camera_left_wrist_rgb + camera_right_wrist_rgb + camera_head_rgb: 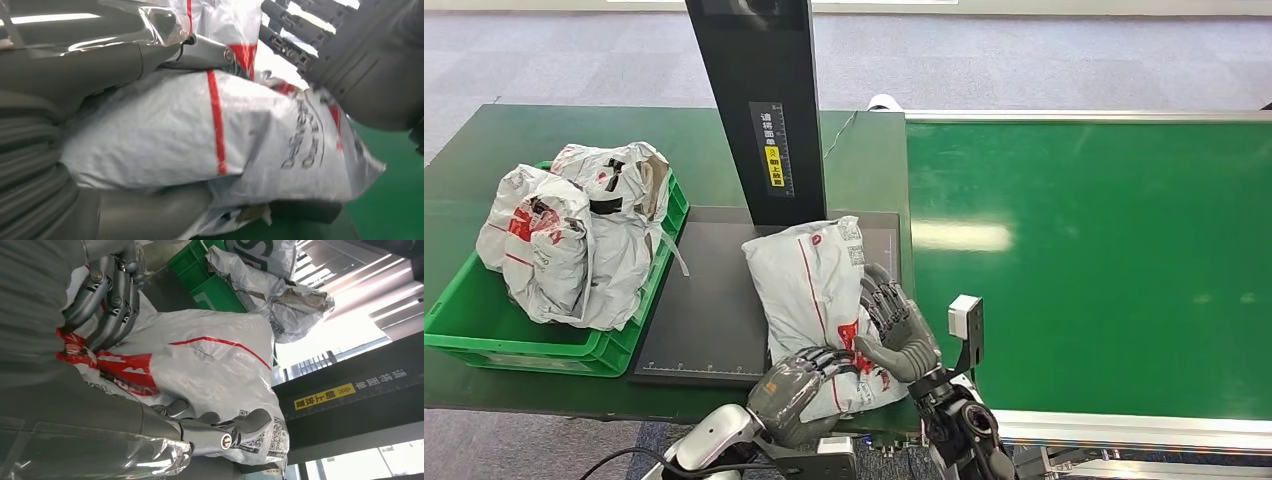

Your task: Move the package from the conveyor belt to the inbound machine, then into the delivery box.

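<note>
Head view: the package [809, 295], a white poly mailer with red stripes, lies on the dark flat platform [699, 320] of the inbound machine, at the foot of its black upright column [759, 100]. The package's near end overhangs the platform's front edge toward the robot.

Both hands are on the package. The left hand [799, 385] grips its near-left corner from below and the side, fingers curled over the bag. The right hand [894, 320] presses against its right side, fingers lying along the film. So the package is clamped between the two hands while resting on the platform.

Left wrist view: the package [200, 135] is bunched up against the left hand's ribbed cover [30, 165], with the right hand's dark fingers [292, 35] touching the far side of the bag.

Right wrist view: right-hand fingers [220, 427] run under the edge of the package [200, 360] near a printed QR label. Left-hand fingers [107, 300] are hooked over the red-printed end. A yellow label [325, 396] shows on the column.

The green delivery box [484, 320] sits just left of the platform, on the dark green table [864, 160]. It already holds two similar white mailers [574, 235], piled above its rim. The bright green conveyor belt [1104, 260] is to the right of the machine.
</note>
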### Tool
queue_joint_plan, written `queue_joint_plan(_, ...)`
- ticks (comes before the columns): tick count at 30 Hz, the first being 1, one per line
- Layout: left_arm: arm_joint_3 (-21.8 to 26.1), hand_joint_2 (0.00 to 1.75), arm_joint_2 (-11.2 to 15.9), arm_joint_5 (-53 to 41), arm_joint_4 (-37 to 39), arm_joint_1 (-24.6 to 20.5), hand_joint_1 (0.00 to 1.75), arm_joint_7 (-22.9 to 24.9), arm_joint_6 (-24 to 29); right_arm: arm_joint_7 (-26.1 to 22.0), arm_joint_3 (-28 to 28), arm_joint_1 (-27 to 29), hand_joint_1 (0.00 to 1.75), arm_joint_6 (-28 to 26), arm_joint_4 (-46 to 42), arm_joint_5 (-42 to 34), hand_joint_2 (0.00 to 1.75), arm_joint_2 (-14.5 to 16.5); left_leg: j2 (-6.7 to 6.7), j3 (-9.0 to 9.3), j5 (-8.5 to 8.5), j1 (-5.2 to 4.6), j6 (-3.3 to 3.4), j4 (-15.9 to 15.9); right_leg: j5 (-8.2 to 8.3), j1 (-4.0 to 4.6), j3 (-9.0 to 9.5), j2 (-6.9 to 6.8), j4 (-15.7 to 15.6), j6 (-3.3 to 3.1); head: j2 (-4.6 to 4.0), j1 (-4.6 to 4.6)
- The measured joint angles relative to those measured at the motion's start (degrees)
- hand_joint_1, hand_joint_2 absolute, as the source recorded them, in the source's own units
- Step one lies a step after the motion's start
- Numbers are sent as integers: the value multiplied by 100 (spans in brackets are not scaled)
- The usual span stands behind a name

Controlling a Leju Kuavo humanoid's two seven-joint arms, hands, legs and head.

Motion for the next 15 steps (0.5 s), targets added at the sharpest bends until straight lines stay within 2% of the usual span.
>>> queue_joint_plan(7, 128, 175, 50, 158, -40, -16, 175, -65, 409, 58, -1, 83, 0, -48, -157, -88, 175, -17, 1, 7, 0, 1, 0, 0, 0, 1, 5, 1, 0, 0, 0, 1)
queue_joint_plan(9, 314, 175, 108, 350, -69, -11, 175, -157, 608, 47, -2, 112, 0, -84, -177, -100, 175, -37, 3, 7, 0, 2, -1, 0, 1, 2, 4, 2, 0, -1, 0, 1)
queue_joint_plan(15, 1172, 175, 371, 1349, -250, 36, 175, -853, 980, -1, -13, 187, 0, -120, -213, -129, 175, -115, 4, 6, 4, 10, -5, -1, 1, 10, 0, 4, 2, -3, 0, -1)
